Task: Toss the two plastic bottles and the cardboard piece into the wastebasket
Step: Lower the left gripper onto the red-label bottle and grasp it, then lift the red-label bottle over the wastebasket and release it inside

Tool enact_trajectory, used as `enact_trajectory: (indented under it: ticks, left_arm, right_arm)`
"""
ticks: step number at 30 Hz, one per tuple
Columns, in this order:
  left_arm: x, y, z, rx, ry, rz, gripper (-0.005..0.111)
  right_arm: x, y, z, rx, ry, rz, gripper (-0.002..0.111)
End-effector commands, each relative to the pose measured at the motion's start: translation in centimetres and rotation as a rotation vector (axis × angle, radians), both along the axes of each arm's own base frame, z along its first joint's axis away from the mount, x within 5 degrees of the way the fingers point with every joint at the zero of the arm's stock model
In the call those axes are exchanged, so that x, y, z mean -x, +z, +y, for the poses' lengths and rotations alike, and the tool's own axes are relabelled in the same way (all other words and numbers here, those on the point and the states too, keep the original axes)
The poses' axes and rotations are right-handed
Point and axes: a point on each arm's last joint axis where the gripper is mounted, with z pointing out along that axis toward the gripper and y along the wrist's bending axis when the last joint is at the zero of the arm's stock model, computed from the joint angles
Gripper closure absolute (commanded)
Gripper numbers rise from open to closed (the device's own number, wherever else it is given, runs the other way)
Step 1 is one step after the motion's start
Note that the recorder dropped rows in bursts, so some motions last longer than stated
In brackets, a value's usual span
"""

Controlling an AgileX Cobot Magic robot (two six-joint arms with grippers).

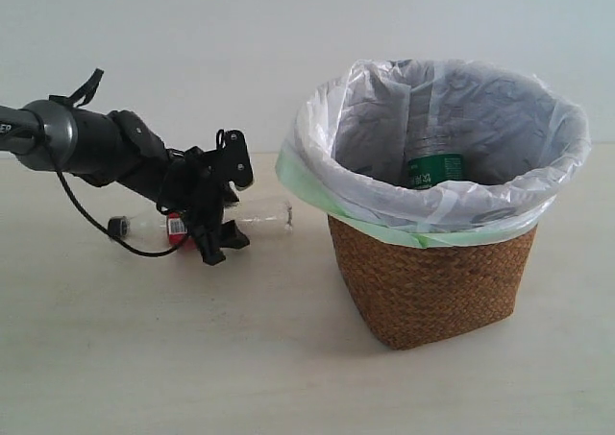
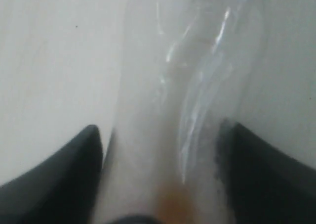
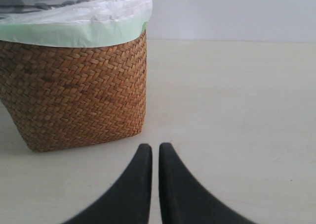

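Exterior view: left claw [image 1: 219, 214] straddles the slim black-capped bottle [image 1: 259, 217] lying flat, wastebasket [image 1: 432, 281] off beyond its base with the green-labelled bottle [image 1: 437, 170] already inside; its overhang could clip the rim. Left wrist view: fingers [image 2: 64, 179] flank the clear body, clamped or not I cannot tell, and slick plastic may slip. Right wrist view: right claw [image 3: 155, 147] pressed together facing the wastebasket; cardboard piece nowhere seen.

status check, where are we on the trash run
Left gripper jaws astride slim bottle, grip unconfirmed. Right gripper shut beside wastebasket. Green-label bottle inside. Cardboard unseen.
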Motion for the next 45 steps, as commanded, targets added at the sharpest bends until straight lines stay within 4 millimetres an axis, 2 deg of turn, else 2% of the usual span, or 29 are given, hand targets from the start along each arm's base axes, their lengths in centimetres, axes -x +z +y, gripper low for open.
enact_trajectory:
  ticks: [1, 2, 6, 11, 15, 17, 18, 19, 20, 21, 22, 23, 24, 26, 29, 31, 34, 36, 38, 40, 41, 42, 43, 45]
  left_arm:
    - [0.4, 0.4, -0.2, 0.064, 0.087, 0.076, 0.097]
    - [0.4, 0.8, -0.2, 0.071, 0.096, 0.076, 0.102]
    - [0.6, 3.1, -0.2, 0.142, 0.179, 0.1, 0.103]
    - [1.0, 7.9, 0.1, 0.246, 0.301, 0.08, 0.103]
    - [2.0, 12.9, 1.1, 0.264, 0.404, 0.019, 0.103]
    - [2.6, 15.0, 2.1, 0.223, 0.458, -0.027, 0.103]
    - [3.4, 17.5, 3.3, 0.18, 0.548, -0.082, 0.103]
    - [3.9, 18.8, 3.9, 0.167, 0.588, -0.114, 0.103]
    - [5.0, 21.4, 5.6, 0.106, 0.688, -0.199, 0.103]
    - [5.5, 22.4, 6.1, 0.108, 0.736, -0.218, 0.103]
    - [6.9, 24.9, 7.7, 0.101, 0.872, -0.29, 0.103]
    - [7.5, 25.9, 8.5, 0.076, 0.93, -0.331, 0.103]
    - [9.1, 28.2, 10.3, 0.041, 1.07, -0.425, 0.103]
    - [11.0, 30.2, 12.3, -0.007, 1.24, -0.517, 0.103]
    - [12.1, 30.4, 13.0, -0.023, 1.321, -0.465, 0.103]
    - [12.0, 29.3, 12.2, 0.042, 1.322, -0.35, 0.103]
    - [10.7, 26.8, 9.9, 0.189, 1.251, -0.129, 0.103]
    - [9.8, 25.0, 6.8, 0.391, 1.134, 0.114, 0.103]
    - [9.3, 24.4, 2.9, 0.597, 0.884, 0.295, 0.103]
    - [9.4, 26.0, -1.0, 0.863, 0.576, 0.383, 0.103]
    - [10.0, 28.1, -3.4, 1.04, 0.357, 0.388, 0.1]
    - [10.3, 29.3, -4.7, 1.15, 0.237, 0.387, 0.096]
    - [10.6, 31.0, -5.8, 1.277, 0.148, 0.374, 0.09]
    - [11.1, 33.0, -8.0, 1.332, 0.051, 0.282, 0.065]
  right_arm:
    - [0.0, 0.2, 0.0, 0.009, 0.002, -0.018, 0.106]
    - [0.0, 0.2, 0.0, 0.009, 0.002, -0.018, 0.106]
    - [0.0, 0.2, 0.0, 0.009, 0.002, -0.018, 0.106]
    - [0.0, 0.2, 0.0, 0.009, 0.002, -0.018, 0.106]
    - [0.0, 0.2, 0.0, 0.009, 0.002, -0.018, 0.106]
    - [0.0, 0.2, 0.0, 0.009, 0.002, -0.018, 0.106]
    - [0.0, 0.2, 0.0, 0.009, 0.002, -0.018, 0.106]
    - [0.0, 0.2, 0.0, 0.009, 0.002, -0.018, 0.106]
    - [0.0, 0.2, 0.0, 0.009, 0.002, -0.018, 0.106]
    - [0.0, 0.2, 0.0, 0.009, 0.002, -0.018, 0.106]
    - [0.0, 0.2, 0.0, 0.009, 0.002, -0.018, 0.106]
    - [0.0, 0.2, 0.0, 0.009, 0.002, -0.018, 0.106]
    - [0.0, 0.2, 0.0, 0.009, 0.002, -0.018, 0.106]
    - [0.0, 0.2, 0.0, 0.009, 0.002, -0.018, 0.106]
    - [0.0, 0.2, 0.0, 0.009, 0.002, -0.018, 0.106]
    - [0.0, 0.2, 0.0, 0.009, 0.002, -0.018, 0.106]
    - [0.0, 0.2, 0.0, 0.009, 0.002, -0.018, 0.106]
    - [0.0, 0.2, 0.0, 0.009, 0.002, -0.018, 0.106]
    - [0.0, 0.2, 0.0, 0.009, 0.002, -0.018, 0.106]
    - [0.0, 0.2, 0.0, 0.009, 0.002, -0.018, 0.106]
    - [0.0, 0.2, 0.0, 0.009, 0.002, -0.018, 0.106]
    - [0.0, 0.2, 0.0, 0.009, 0.002, -0.018, 0.106]
    - [0.0, 0.2, 0.0, 0.009, 0.002, -0.018, 0.106]
    - [0.0, 0.2, 0.0, 0.009, 0.002, -0.018, 0.106]
